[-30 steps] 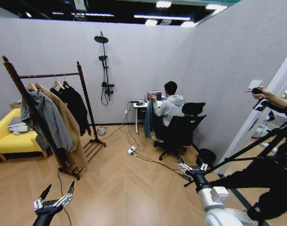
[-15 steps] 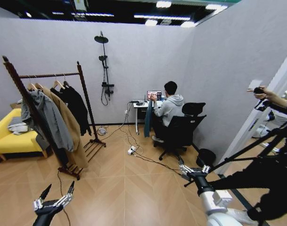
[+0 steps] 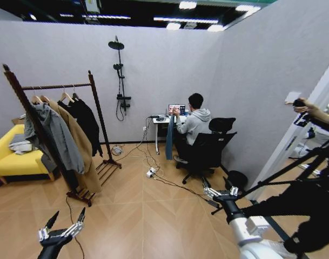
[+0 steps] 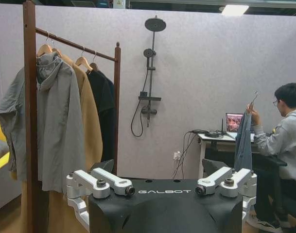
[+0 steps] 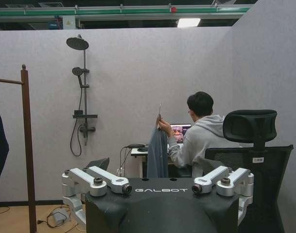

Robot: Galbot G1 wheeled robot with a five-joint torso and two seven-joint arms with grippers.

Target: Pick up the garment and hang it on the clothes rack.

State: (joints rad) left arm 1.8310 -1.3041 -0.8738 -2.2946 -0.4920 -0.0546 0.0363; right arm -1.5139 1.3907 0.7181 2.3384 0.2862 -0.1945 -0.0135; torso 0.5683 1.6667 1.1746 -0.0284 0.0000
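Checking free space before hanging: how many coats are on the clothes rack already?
4, all on the clothes rack top bar: grey coat nearest the front post, tan coat in the middle, two dark coats toward the wall. More may hide behind.

A: We see the garment [image 5: 158,154], soft matt cloth, and the clothes rack [image 3: 97,118] in dark polished wood.

B: We note glossy wooden floor [image 3: 148,216], matt grey wall [image 3: 164,75].

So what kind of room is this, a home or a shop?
Probably a mock home built inside a lab: grey partition walls open to a dark ceiling, a black shower pole mounted over wood floor, and a reddish-brown wooden clothes rack beside a yellow sofa.
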